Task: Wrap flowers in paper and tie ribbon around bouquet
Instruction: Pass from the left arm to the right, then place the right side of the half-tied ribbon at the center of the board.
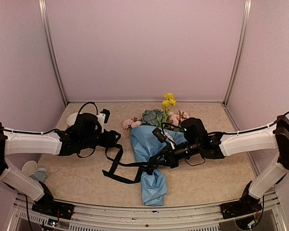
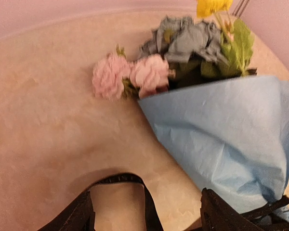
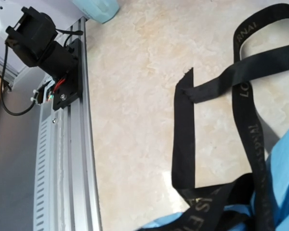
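Top external view shows us, we judge, mid-tying: the ribbon (image 1: 130, 164) crosses the bouquet (image 1: 149, 144) mid-table, left gripper (image 1: 116, 139) gaping and empty, right gripper (image 1: 156, 161) closed at the crossing; next we need a ribbon end caught.

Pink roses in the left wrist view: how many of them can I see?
2. One pink rose is at the far left; the second sits beside it, against the paper's upper edge. More may be hidden behind the blue-green cluster.
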Robot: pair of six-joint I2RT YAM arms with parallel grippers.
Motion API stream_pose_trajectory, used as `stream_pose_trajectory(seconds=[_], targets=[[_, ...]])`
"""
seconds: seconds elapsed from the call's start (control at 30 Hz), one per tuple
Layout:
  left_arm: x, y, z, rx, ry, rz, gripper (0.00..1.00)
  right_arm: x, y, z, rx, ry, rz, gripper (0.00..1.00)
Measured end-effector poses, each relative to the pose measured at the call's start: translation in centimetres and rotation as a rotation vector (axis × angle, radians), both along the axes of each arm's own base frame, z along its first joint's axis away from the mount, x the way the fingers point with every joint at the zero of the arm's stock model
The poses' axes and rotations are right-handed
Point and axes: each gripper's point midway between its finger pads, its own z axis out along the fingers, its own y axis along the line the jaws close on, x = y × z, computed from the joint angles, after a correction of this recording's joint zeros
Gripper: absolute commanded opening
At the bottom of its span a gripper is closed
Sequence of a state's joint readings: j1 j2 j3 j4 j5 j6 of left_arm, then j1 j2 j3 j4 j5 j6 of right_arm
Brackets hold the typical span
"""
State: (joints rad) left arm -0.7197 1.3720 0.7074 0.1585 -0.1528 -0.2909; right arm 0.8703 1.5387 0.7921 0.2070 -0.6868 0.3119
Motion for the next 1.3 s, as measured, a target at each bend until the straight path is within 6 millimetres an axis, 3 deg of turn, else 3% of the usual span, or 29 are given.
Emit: stream_pose_trajectory(seconds=[0.17,0.33,0.43,0.47,0.53,0.63,0.7,0.77,0.83,0.87,0.93,1.0,1.03,1.13,1.3], targets=[[-1.8,-0.1,-7.6,0.108,0.236,-0.029,0.65,0.2,0.1,-0.7,-0.014,0.009,-0.004,0.00],[-2.7,0.6,-12.4,0.203,0.368,-0.026,0.41,0.4,0.3,-0.8,-0.017,0.012,-0.005,0.00],[-2.5,-0.3,-12.9,0.201,0.392,-0.054,0.13,0.5,0.4,-0.8,-0.016,0.009,-0.007,0.00],[-2.5,-0.7,-12.9,0.193,0.397,-0.070,0.08,0.5,0.4,-0.8,-0.017,0.009,-0.008,0.00],[-2.6,-1.2,-13.0,0.183,0.409,-0.095,0.00,0.6,0.4,-0.8,-0.019,0.007,-0.013,0.00],[-3.1,-1.6,-12.8,0.173,0.419,-0.129,0.00,0.8,0.3,-0.8,-0.021,0.009,-0.022,0.00],[-3.2,-1.9,-11.5,0.162,0.395,-0.143,0.00,1.1,0.3,-0.7,-0.024,0.014,-0.039,0.00],[-3.2,-2.5,-8.4,0.133,0.323,-0.170,0.00,1.8,0.3,-0.4,-0.022,0.018,-0.064,0.00],[-3.7,-4.1,-4.0,0.097,0.222,-0.230,0.00,2.8,0.0,-0.2,-0.020,0.031,-0.100,0.00],[-4.4,-5.7,-0.7,0.074,0.142,-0.289,0.00,3.3,-0.2,-0.1,-0.018,0.040,-0.122,0.00],[-6.9,-9.0,4.5,0.033,0.015,-0.418,0.00,4.4,-0.6,-0.1,-0.014,0.059,-0.162,0.00],[-11.5,-12.5,9.6,-0.019,-0.114,-0.602,0.00,5.3,-0.8,-0.4,-0.017,0.089,-0.196,0.00],[-13.9,-13.8,11.3,-0.037,-0.161,-0.693,0.00,5.7,-1.0,-0.5,-0.018,0.096,-0.208,0.00],[-20.3,-16.2,13.8,-0.055,-0.262,-0.941,0.00,6.6,-1.1,-0.7,-0.023,0.116,-0.243,0.00],[-24.3,-19.5,14.3,-0.024,-0.328,-1.159,0.00,7.6,-1.1,0.0,-0.010,0.116,-0.271,0.00]])
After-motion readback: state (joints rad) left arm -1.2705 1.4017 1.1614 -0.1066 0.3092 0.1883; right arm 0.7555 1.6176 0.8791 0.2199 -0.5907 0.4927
